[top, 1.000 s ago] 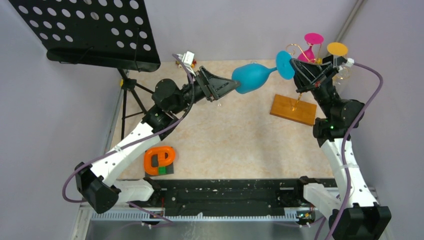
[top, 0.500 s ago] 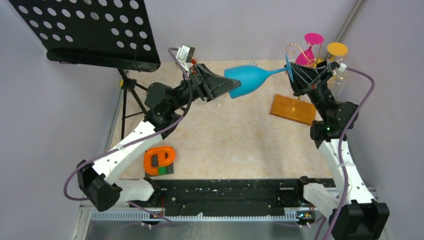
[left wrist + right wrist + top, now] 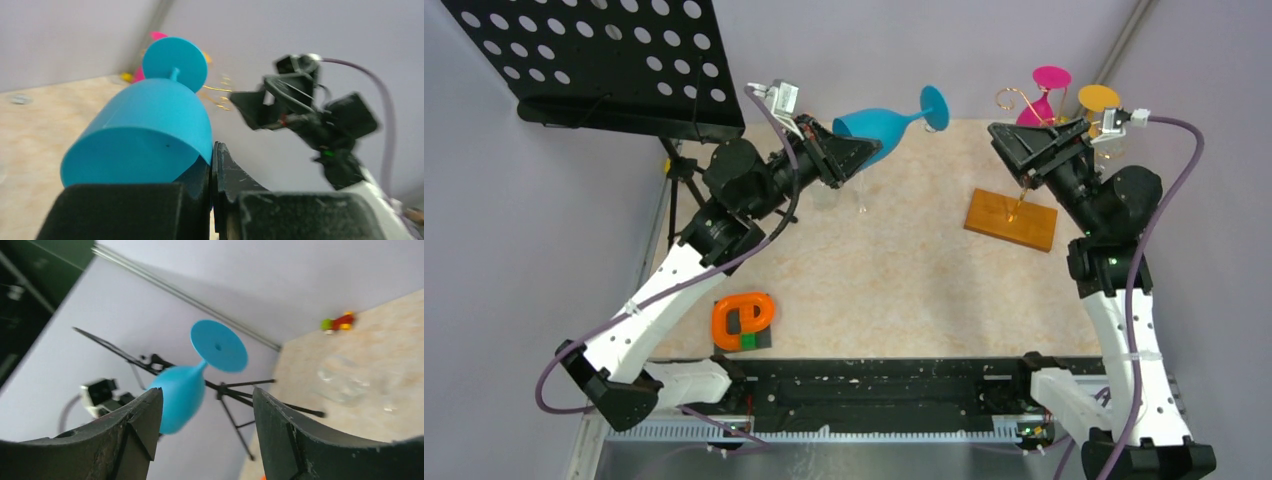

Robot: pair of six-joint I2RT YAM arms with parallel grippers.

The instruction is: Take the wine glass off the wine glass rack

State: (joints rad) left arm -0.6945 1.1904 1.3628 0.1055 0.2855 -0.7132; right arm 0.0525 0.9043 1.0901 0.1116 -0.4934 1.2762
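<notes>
Top: left gripper [image 3: 864, 152] is clamping the blue wine glass [image 3: 879, 122] by its bowl, well apart from the wine glass rack [image 3: 1012, 218]; right gripper [image 3: 1009, 150] is gaping, empty. Left wrist: the hold is looking shallow (slip risk). Right wrist: the glass is showing beyond spread fingers [image 3: 120, 440].

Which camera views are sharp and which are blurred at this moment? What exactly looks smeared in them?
Top external: sharp and evenly lit, the blue wine glass has crisp edges. Left wrist: the glass bowl is clear, but the right arm and gold rack wires behind are smeared. Right wrist: soft throughout, the glass and music stand blurred.
</notes>
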